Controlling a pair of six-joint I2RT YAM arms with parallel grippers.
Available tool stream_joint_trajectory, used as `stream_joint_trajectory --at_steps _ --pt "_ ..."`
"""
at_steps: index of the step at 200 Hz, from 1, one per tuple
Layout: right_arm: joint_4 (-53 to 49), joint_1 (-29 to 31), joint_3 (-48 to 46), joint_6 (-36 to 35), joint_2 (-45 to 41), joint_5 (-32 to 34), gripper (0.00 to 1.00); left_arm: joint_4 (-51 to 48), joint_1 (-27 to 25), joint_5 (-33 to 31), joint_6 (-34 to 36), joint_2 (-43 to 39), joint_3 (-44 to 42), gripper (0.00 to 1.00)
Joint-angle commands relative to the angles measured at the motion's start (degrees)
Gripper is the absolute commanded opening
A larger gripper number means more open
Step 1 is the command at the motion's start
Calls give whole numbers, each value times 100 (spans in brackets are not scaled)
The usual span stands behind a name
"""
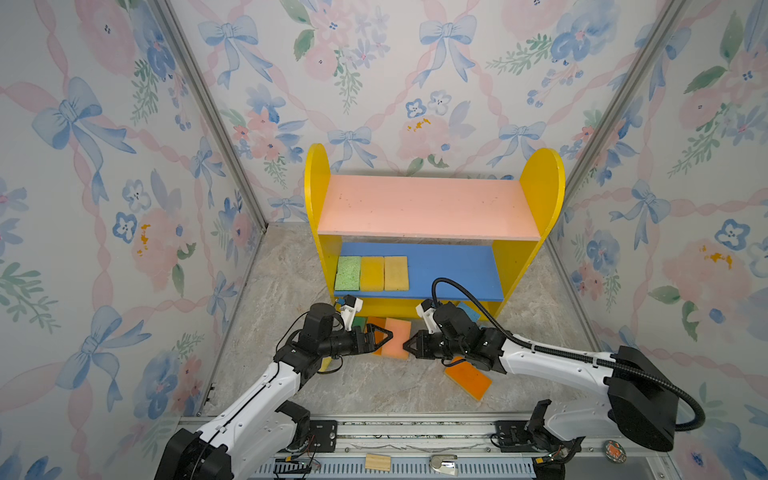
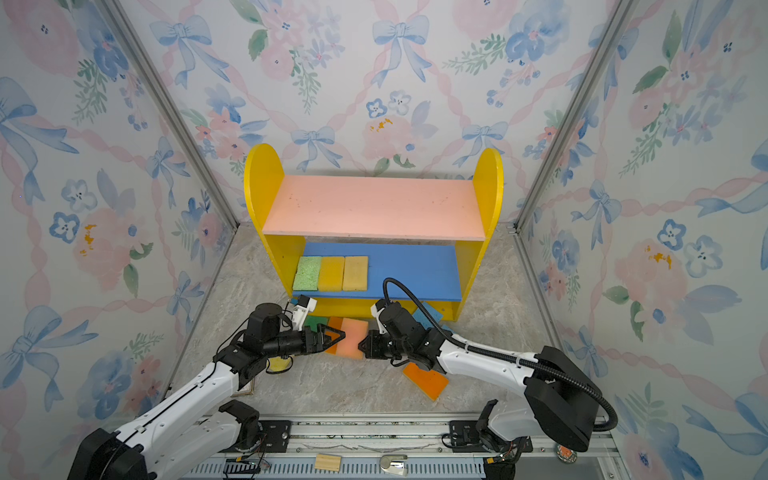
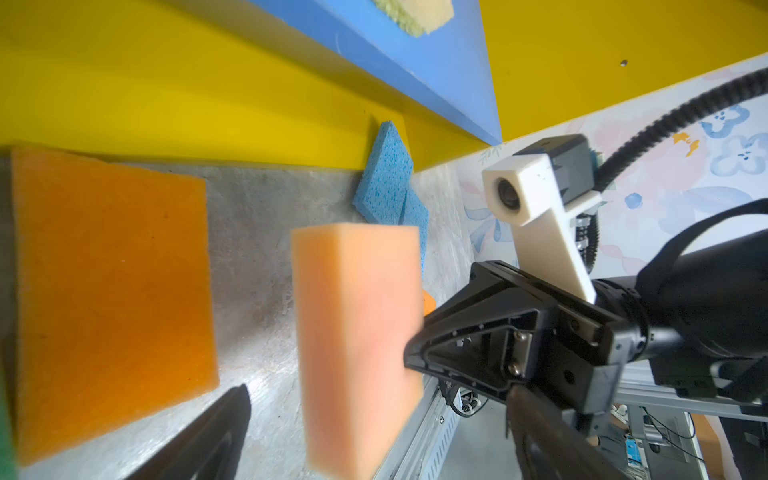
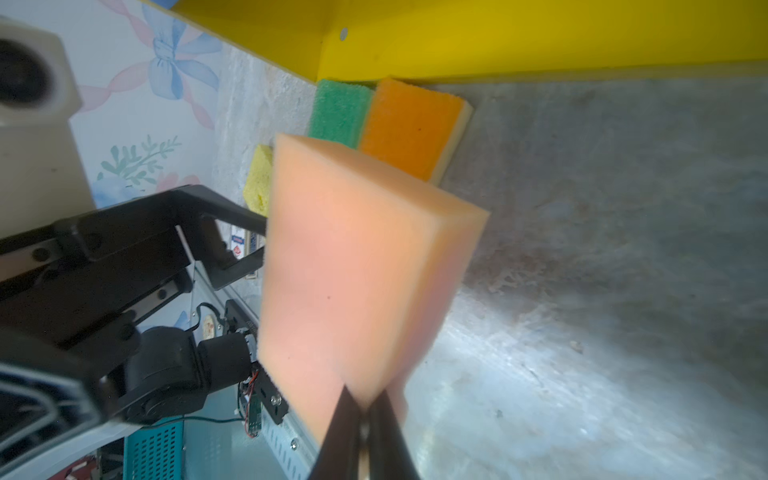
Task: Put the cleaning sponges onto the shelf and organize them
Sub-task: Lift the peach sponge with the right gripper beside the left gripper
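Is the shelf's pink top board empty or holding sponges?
Empty: pink board is bare; three sponges sit on the blue board.

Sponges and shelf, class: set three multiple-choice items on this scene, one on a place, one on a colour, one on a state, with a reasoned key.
1. Where do the three shelved sponges lie? A. pink upper board B. blue lower board C. floor
2. What colour is the held sponge in the right gripper? A. blue B. peach-pink C. green
3. How does the left gripper stand? A. shut tight B. out of view C. open

Key: 1 B, both top views show them in a row at that board's left end. 2 B, the right wrist view shows it pinched shut on a peach-pink corner. 3 C, its jaws stand wide apart on either side of the held sponge.
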Motion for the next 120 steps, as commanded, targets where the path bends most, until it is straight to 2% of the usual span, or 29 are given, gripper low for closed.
stream_joint_trajectory --at_steps 1,23,29,50,74,97,120 --pt "-346 170 207 -378 -282 -197 10 664 -104 49 -417 116 -137 93" --pt "-336 202 203 -412 -386 -231 10 1078 -105 62 -695 135 -217 86" --pt "-342 205 202 -413 -407 -231 11 1264 -105 100 -824 128 -253 81" --pt "-316 210 206 -405 -464 -239 11 1697 -108 136 -1135 104 -347 54" --pt "-281 208 196 -389 -546 -225 13 1862 -111 226 -1214 135 -378 38" --pt "-299 209 174 -370 -664 -174 24 1889 -106 248 -1227 118 -399 24" --pt "-289 162 92 -327 -843 -142 38 1939 -106 243 -1336 34 -406 21"
